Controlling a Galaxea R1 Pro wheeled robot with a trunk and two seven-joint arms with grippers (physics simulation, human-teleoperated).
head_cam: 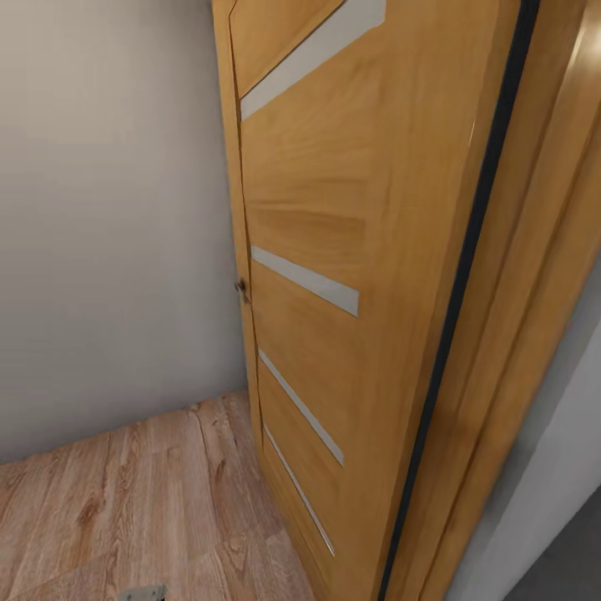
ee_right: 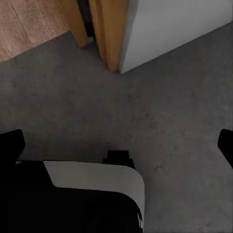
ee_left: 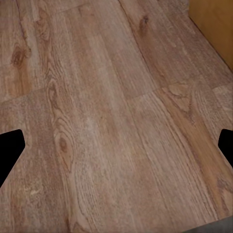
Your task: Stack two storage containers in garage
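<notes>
Wood-plank floor (head_cam: pixel 125 509): nearest, lower left, meeting grey wall (head_cam: pixel 108 217).
Door (head_cam: pixel 334 275): wooden, pale strips, ajar.
Left gripper (ee_left: pixel 116 145): spread wide, empty, over planks.
Right gripper (ee_right: pixel 119 145): spread wide, empty, over concrete floor (ee_right: pixel 160 121).
Containers: unseen.

Both the left tool (ee_left: pixel 116 141) and right tool (ee_right: pixel 119 141) point downward, fingers spread wide, empty.

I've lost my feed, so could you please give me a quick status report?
Left end effector open over wood-plank floor. Right end effector open above grey concrete floor. Wooden door close ahead at the threshold.
</notes>
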